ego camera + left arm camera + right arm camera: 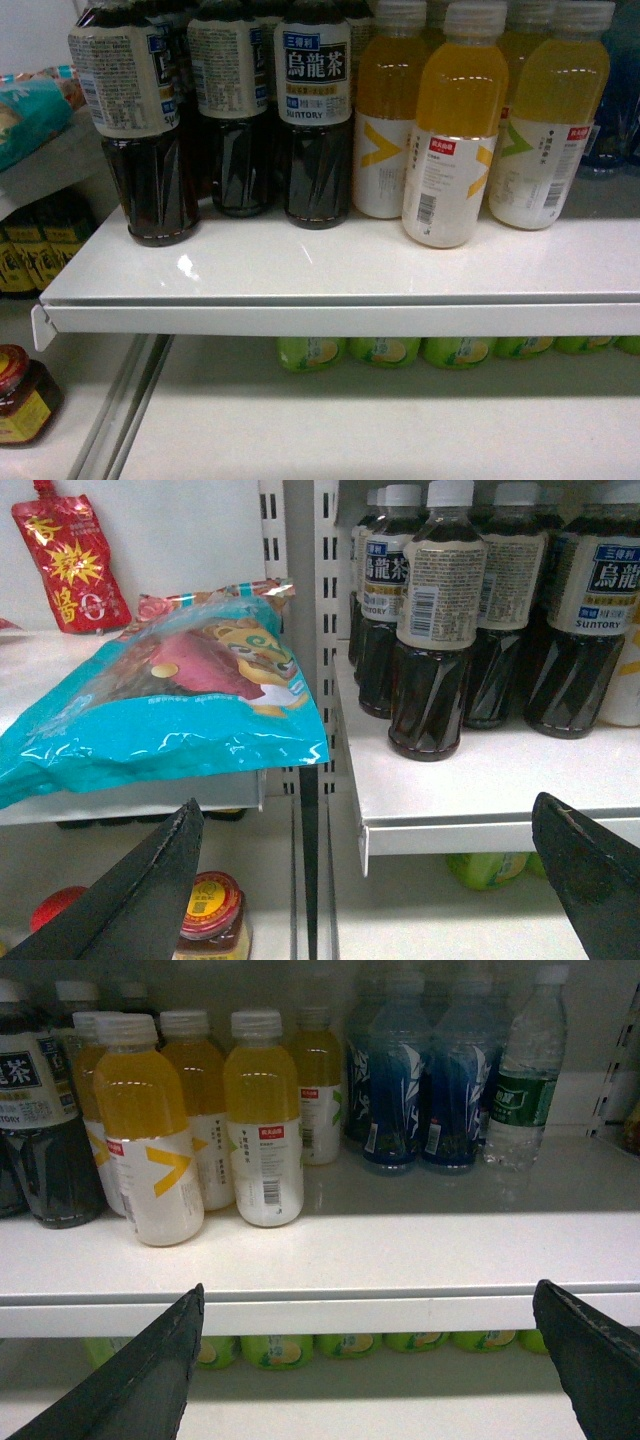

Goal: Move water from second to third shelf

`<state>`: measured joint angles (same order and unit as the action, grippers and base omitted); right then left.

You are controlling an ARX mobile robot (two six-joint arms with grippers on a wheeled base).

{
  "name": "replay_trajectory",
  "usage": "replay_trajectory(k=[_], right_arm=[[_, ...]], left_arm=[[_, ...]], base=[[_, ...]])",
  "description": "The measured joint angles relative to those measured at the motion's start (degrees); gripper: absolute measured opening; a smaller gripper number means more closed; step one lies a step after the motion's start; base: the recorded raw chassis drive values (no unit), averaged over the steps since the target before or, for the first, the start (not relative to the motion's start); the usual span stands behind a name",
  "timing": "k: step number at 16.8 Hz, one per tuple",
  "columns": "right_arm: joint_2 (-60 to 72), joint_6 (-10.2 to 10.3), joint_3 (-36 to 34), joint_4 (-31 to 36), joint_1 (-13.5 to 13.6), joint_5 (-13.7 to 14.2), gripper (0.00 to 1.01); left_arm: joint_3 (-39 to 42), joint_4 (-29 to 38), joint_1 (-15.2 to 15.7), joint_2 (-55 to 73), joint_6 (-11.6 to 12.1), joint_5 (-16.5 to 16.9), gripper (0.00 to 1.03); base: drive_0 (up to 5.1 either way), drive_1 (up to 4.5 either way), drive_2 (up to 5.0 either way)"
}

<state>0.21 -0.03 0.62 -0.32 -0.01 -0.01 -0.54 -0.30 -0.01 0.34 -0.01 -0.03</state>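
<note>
Shelf unit seen from the robot. A clear water bottle (527, 1070) with a green label stands upright at the right end of a white shelf (400, 1245), just beside blue drink bottles (420, 1090) and to the right of yellow juice bottles (262, 1120) and dark tea bottles (312, 110). Green bottles (345, 1345) line the shelf below. Which numbered shelf holds the water cannot be told from these views, so the scene fits either water awaiting transfer or water already placed. Left gripper (370, 880) and right gripper (370, 1360) both hang in front of the shelf edge, fingers spread wide, holding nothing and well apart from the water bottle.
</note>
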Motion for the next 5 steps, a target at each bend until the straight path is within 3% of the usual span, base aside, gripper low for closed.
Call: replay_trajectory(k=[5], right_arm=[[0.0,0.0,0.0,0.0,0.0,0.0,0.98]], left_arm=[[0.0,0.0,0.0,0.0,0.0,0.0,0.98]], base=[[0.0,0.0,0.0]])
